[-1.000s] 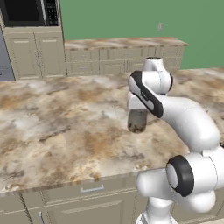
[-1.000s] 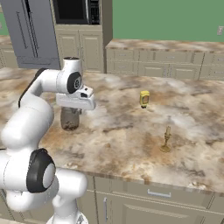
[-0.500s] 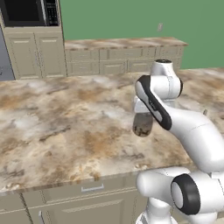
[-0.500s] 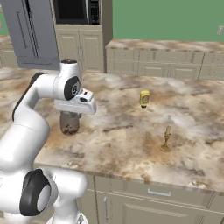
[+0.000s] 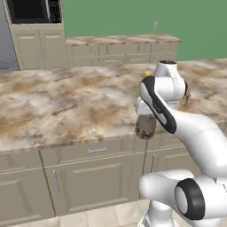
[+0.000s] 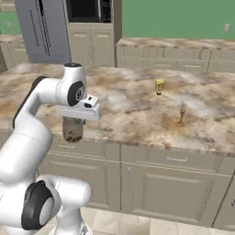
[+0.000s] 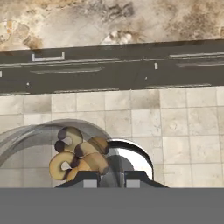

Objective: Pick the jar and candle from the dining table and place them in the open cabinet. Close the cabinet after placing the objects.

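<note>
My gripper (image 5: 145,119) is shut on the smoky grey jar (image 5: 145,127), which hangs in front of the dining table (image 5: 66,106) at the level of its front edge. In the right base view the jar (image 6: 72,130) hangs under the gripper (image 6: 74,120), before the drawer fronts. Seen from the hand, the jar's brown contents (image 7: 78,159) lie ahead of the left fingertip, with floor tiles underneath. The cream candle (image 6: 181,113) stands upright on the table (image 6: 137,114) to the right. The cabinet is out of view.
A small yellow container (image 6: 159,86) stands on the table behind the candle. A microwave (image 6: 88,10) sits above tall beige cupboards at the back, with a grey fridge (image 6: 39,30) beside them. A far counter (image 5: 119,48) runs along the green wall.
Both base views have pulled back from the table, so the camera moved. The jar, first over the tabletop, now hangs off its front edge above the floor, still gripped.
</note>
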{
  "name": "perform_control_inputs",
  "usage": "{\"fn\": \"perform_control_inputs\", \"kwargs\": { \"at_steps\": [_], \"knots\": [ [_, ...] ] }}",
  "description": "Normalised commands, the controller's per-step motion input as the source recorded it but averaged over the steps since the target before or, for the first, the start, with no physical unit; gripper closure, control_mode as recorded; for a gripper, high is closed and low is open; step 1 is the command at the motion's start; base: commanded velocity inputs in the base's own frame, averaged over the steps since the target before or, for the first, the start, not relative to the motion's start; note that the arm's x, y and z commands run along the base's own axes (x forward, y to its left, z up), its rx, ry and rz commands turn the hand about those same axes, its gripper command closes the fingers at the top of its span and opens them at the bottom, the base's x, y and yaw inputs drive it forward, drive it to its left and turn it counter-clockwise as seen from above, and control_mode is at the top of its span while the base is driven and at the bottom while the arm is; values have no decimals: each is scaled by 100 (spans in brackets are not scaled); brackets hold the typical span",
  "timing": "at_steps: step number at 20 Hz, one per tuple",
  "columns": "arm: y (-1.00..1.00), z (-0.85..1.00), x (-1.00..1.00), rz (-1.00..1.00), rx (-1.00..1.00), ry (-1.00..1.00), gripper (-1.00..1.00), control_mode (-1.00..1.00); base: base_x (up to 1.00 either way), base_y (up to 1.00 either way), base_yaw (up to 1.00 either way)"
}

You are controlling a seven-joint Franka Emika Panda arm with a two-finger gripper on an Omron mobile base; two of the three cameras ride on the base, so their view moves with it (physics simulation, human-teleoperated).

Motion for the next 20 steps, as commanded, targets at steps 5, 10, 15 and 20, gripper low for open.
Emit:
{"fn": "perform_control_inputs", "kwargs": {
  "at_steps": [5,10,15,20],
  "knots": [
    [0,0,0,0,0,0,100,100,-89,100,44],
    [0,0,0,0,0,0,100,100,-47,84,89],
    [0,0,0,0,0,0,100,100,15,33,89],
    [0,0,0,0,0,0,100,100,97,32,62]
  ]
}}
